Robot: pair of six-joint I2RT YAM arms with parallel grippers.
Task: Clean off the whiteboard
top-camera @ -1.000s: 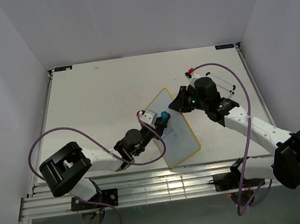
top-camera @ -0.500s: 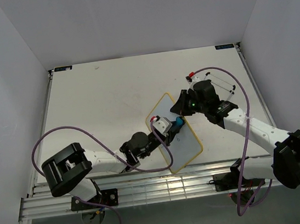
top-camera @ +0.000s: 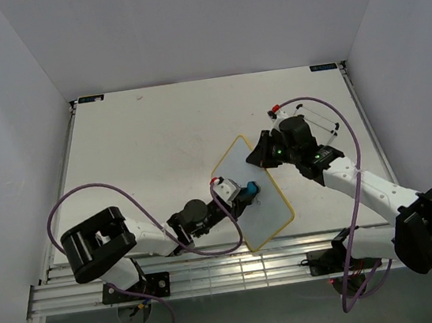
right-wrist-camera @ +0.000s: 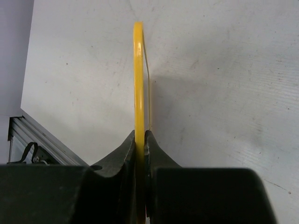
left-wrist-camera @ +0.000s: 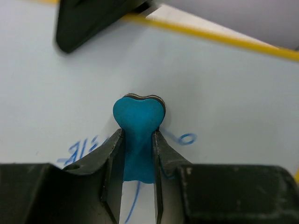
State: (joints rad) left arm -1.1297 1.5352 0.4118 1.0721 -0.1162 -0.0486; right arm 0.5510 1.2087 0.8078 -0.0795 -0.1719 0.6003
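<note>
The whiteboard (top-camera: 273, 202), white with a thin yellow frame, is tilted up off the table at centre right. My right gripper (top-camera: 261, 154) is shut on its upper right edge; in the right wrist view the yellow frame (right-wrist-camera: 138, 79) runs edge-on between the closed jaws. My left gripper (top-camera: 245, 191) is shut on the teal bone-shaped eraser (top-camera: 250, 190) and presses it on the board face. In the left wrist view the eraser (left-wrist-camera: 138, 126) stands between the fingers, with blue scribbles (left-wrist-camera: 84, 150) to its left and a small blue loop (left-wrist-camera: 187, 138) to its right.
The white table (top-camera: 141, 139) spreads to the back and left. White walls close in three sides. An aluminium rail (top-camera: 214, 269) runs along the near edge by the arm bases. Purple cables loop off both arms.
My left gripper has slid the eraser down and right across the board, then slightly back toward its lower middle. The board's tilt shifted a little. The right gripper has kept its hold.
</note>
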